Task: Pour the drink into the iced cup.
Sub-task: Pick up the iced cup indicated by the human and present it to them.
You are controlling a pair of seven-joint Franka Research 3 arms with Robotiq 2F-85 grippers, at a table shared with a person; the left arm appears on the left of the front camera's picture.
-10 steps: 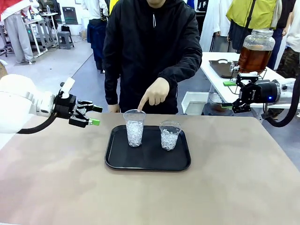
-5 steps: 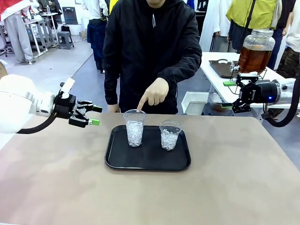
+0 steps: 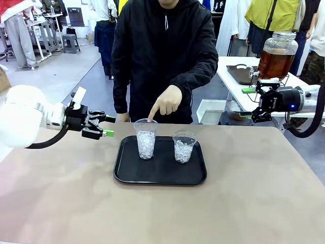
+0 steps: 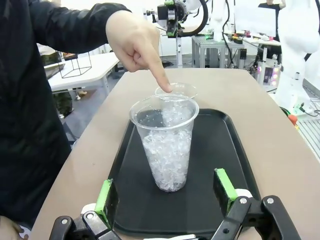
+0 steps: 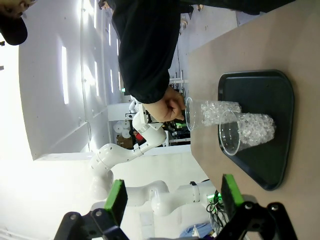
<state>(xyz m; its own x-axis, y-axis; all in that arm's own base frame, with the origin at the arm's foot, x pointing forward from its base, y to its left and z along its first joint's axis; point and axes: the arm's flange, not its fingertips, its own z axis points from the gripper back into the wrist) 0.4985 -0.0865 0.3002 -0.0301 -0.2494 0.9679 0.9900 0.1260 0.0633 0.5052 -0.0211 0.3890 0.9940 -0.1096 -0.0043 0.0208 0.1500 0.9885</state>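
Observation:
Two clear plastic cups of ice stand on a black tray (image 3: 162, 173). A person's hand (image 3: 166, 100) points a finger down at the rim of the left cup (image 3: 145, 138); the right cup (image 3: 184, 146) stands beside it. The amber drink fills a lidded glass jar (image 3: 277, 55) on a side table at the back right. My left gripper (image 3: 104, 126) hovers open just left of the tray, facing the pointed cup (image 4: 166, 145), its green pads (image 4: 224, 184) wide apart. My right gripper (image 3: 256, 101) hangs open off the table's right side, below the jar.
The white side table (image 3: 238, 84) carries the jar on a wire stand, plus a dark tray. In the right wrist view the tray (image 5: 270, 90) and both cups (image 5: 247, 129) lie sideways, with my left arm (image 5: 130, 150) beyond. The person stands at the far edge.
My left gripper has slid a little to the right, closer to the tray. The pointing hand, the cups and my right arm have stayed put.

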